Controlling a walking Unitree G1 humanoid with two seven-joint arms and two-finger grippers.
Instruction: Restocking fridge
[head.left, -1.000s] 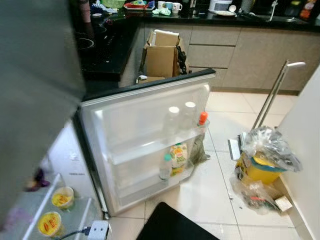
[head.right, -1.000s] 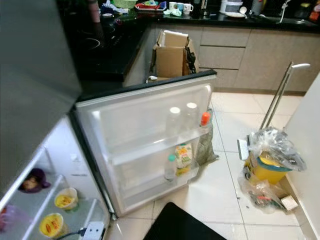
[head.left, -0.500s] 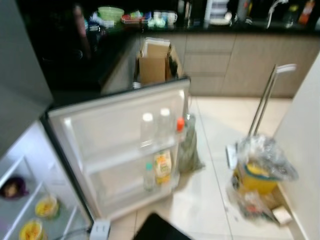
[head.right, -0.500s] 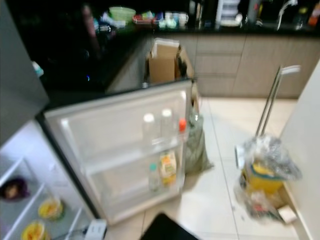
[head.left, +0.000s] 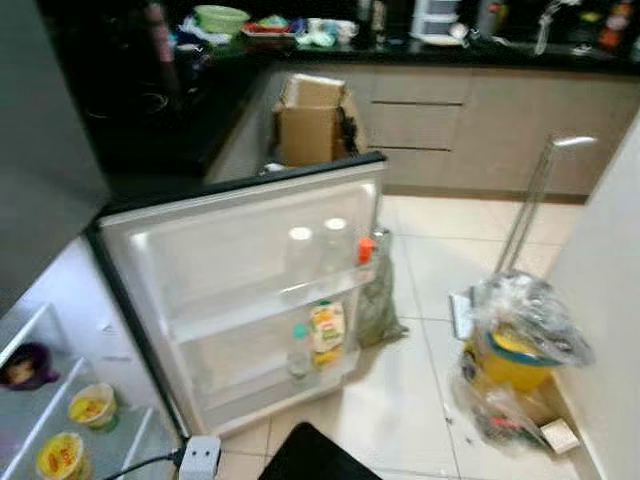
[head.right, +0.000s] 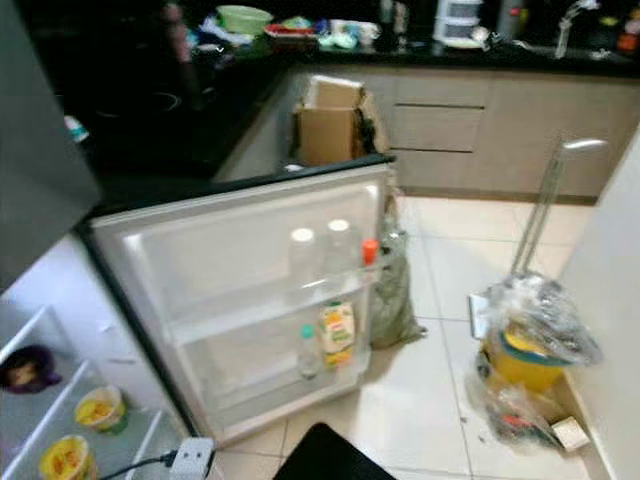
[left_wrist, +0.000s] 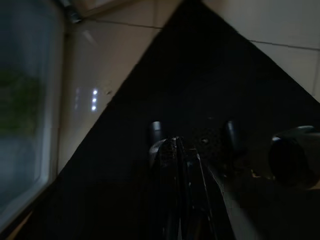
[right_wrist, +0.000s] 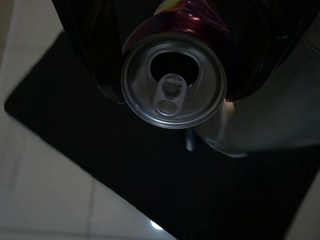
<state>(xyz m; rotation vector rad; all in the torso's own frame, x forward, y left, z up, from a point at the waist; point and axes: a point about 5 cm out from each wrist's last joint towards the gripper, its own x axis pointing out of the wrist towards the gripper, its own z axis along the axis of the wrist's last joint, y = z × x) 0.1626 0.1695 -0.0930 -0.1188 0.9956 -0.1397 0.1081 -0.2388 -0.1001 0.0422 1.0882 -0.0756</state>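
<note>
Gripped a drink can (right_wrist: 173, 80) in the right gripper (right_wrist: 172, 60), black fingers (right_wrist: 92, 55) clamped on both sides of the body just below the rim; top faced the wrist camera, pull tab (right_wrist: 170, 93) lifted off the mouth and the opening dark, so judged already opened. Hung over a black mat (right_wrist: 125, 165) on the tiled floor, near the open fridge door (head.left: 250, 290).

Judged thin aluminium: light, stiff at the rim, easily dented at mid-wall, smooth and likely slippery if chilled. Best held round the body as here, moderate squeeze, kept upright since an open mouth could spill. Purple and yellow-green print at the shoulder, too little visible to read; no brand legible.

Left gripper (left_wrist: 176, 150) pointed down over the same mat, fingers pressed together, holding nothing.

On the fridge door: two white-capped bottles (head.left: 300, 250) and an orange-capped one (head.left: 366, 250) on the upper door shelf, a small clear bottle (head.left: 299, 350) with green cap beside a yellow-green carton (head.left: 326, 332) on the lower door shelf; carton print too blurred to read. Left of the door, inside the fridge, two yellow-lidded tubs (head.left: 90, 408) and a dark bowl (head.left: 25, 365) on glass shelves, lid writing unreadable. Right of the door, a bagged yellow bin (head.left: 520, 340). Behind the door, a cardboard box (head.left: 310, 125)
</note>
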